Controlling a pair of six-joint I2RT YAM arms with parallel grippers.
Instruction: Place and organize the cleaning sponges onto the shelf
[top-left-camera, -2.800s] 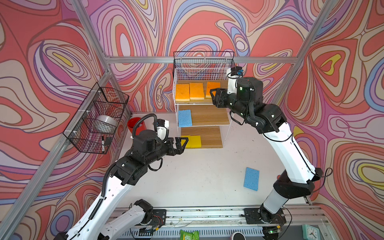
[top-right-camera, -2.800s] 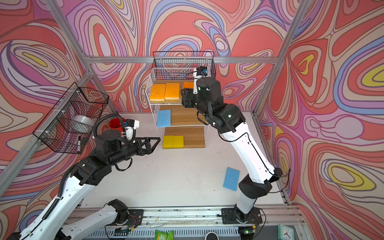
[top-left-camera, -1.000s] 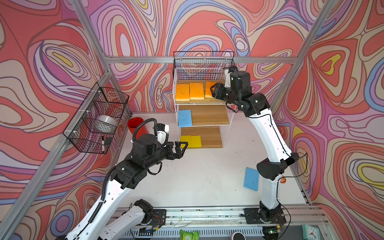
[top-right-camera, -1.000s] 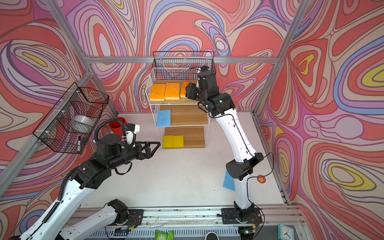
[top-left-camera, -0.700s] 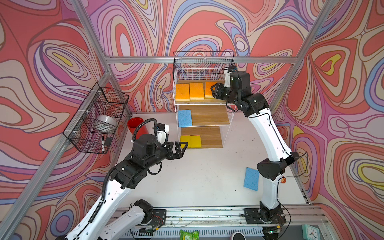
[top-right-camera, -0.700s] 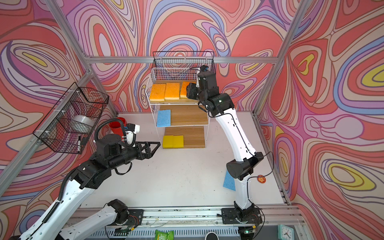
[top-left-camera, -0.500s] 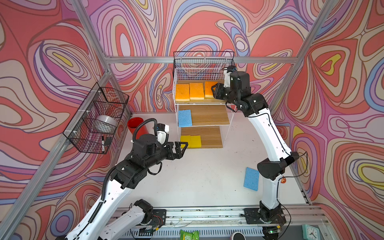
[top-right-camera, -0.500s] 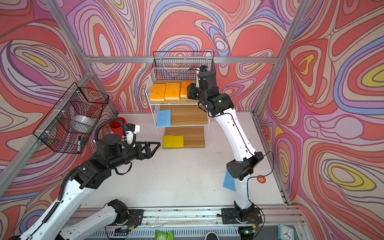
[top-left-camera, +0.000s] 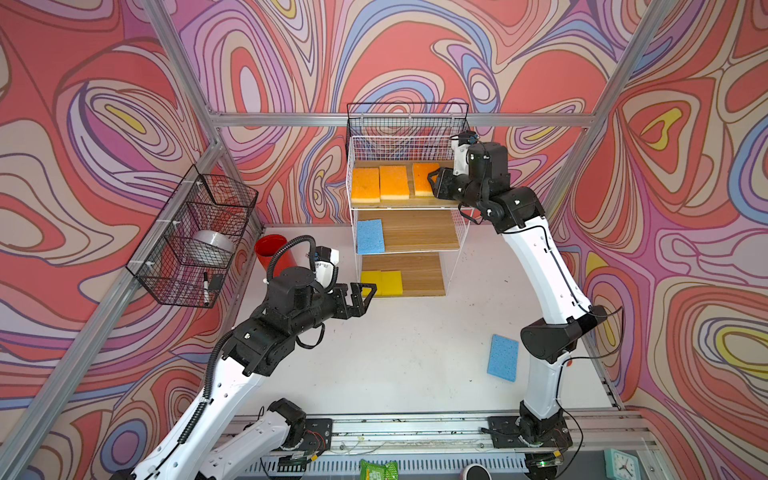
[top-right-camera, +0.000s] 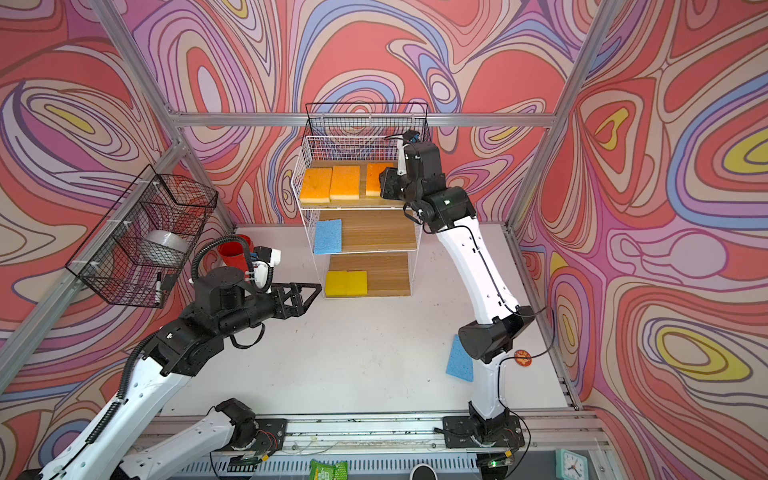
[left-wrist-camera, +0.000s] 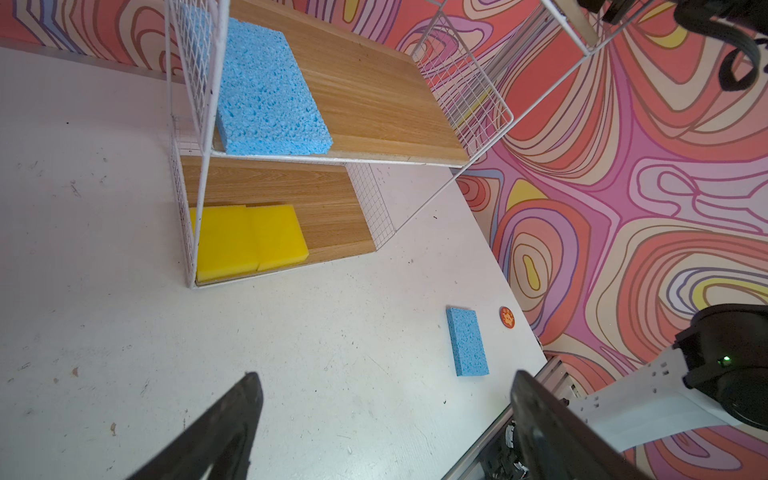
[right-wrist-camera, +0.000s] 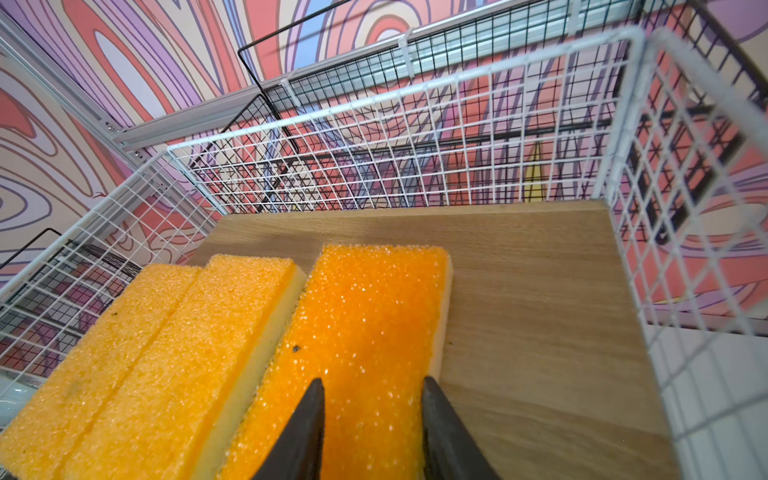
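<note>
The shelf stands at the back. Its top tier holds three orange sponges, the middle tier one blue sponge, the bottom tier two yellow sponges. A second blue sponge lies on the table near the right arm's base. My right gripper hovers over the near end of the rightmost orange sponge, jaws partly apart, gripping nothing. My left gripper hangs wide open and empty in front of the bottom tier.
A black wire basket on the left wall holds a tape roll and a marker. A red cup stands left of the shelf. Another black basket hangs behind the top tier. A small orange disc lies by the loose blue sponge.
The third orange sponge still rests on the top tier. The right jaws have narrowed over the last second. The left arm has stayed still.
</note>
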